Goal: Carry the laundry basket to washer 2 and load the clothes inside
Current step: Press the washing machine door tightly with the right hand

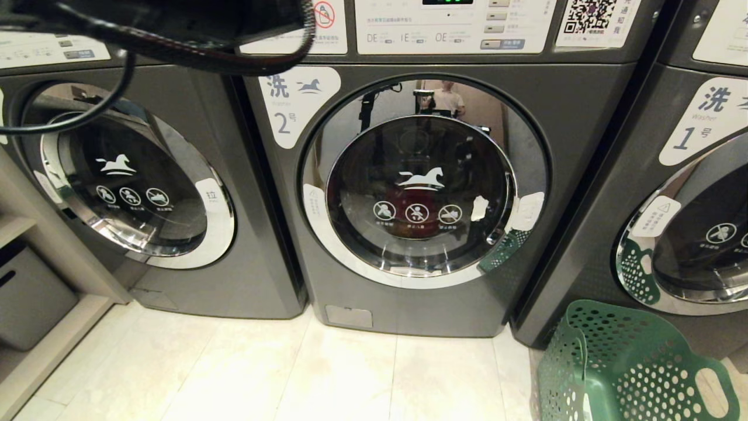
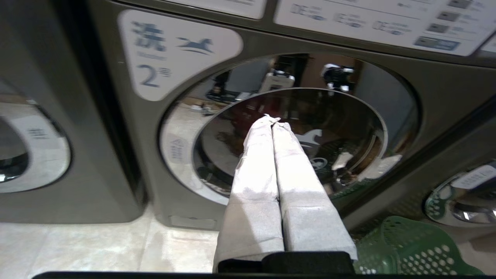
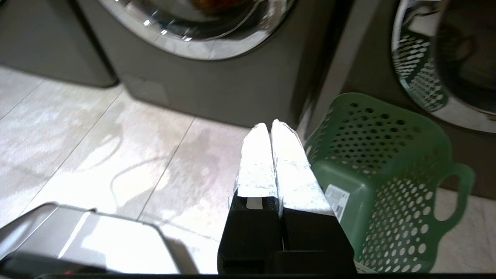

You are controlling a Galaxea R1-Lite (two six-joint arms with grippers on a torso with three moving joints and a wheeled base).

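- The left claw [image 2: 272,121] has its two white-wrapped fingers [image 2: 257,162] pressed together with nothing between them; in its wrist view it points at the round glass door [image 2: 290,143] of washer 2 [image 2: 116,128], clear of the glass.
- The right claw [image 3: 270,126] is likewise closed tight and empty, its taped fingers [image 3: 288,170] hanging over the pale tiled floor [image 3: 116,155], just beside the laundry basket [image 3: 387,170].
- In the head view neither claw shows; only a dark part of the left arm [image 1: 175,29] with a looping black cable [image 1: 87,105] crosses the upper left corner.
- Washer 2 [image 1: 584,146] stands straight ahead with its chrome-ringed door [image 1: 421,193] closed; the white label with the numeral 2 [image 1: 295,99] sits at its upper left.
- Something red shows dimly low behind the glass; the clothes cannot otherwise be made out.
- The laundry basket [image 1: 631,362] stands on the floor [image 1: 234,374] at the lower right, in front of the washer labelled 1 [image 1: 707,123], and what shows of its inside is bare.
- A third like washer [image 1: 134,175] stands to the left, next to a low shelf [image 1: 35,292].
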